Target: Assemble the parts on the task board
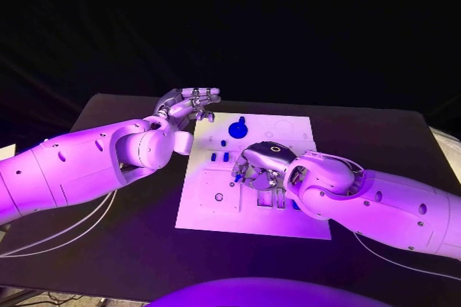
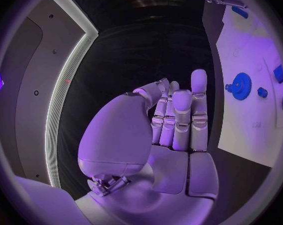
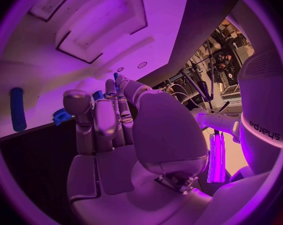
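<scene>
The white task board (image 1: 216, 207) lies in the middle of the black table. My right hand (image 1: 258, 166) hovers low over the board's middle with its fingers curled down. In the right wrist view its fingertips pinch a small blue part (image 3: 115, 77). A blue gear (image 1: 237, 128) sits on the board's far half, also seen in the left wrist view as the gear (image 2: 240, 86). Small blue pieces (image 1: 219, 158) lie between the gear and my right hand. My left hand (image 1: 189, 104) hangs by the board's far left corner, fingers straight and holding nothing (image 2: 179, 120).
The board has rectangular recesses (image 1: 213, 185) on its near right part. A blue cylinder (image 3: 17, 109) and a blue toothed piece (image 3: 61, 116) lie on the board beyond my right hand. Black table (image 1: 115, 240) surrounds the board.
</scene>
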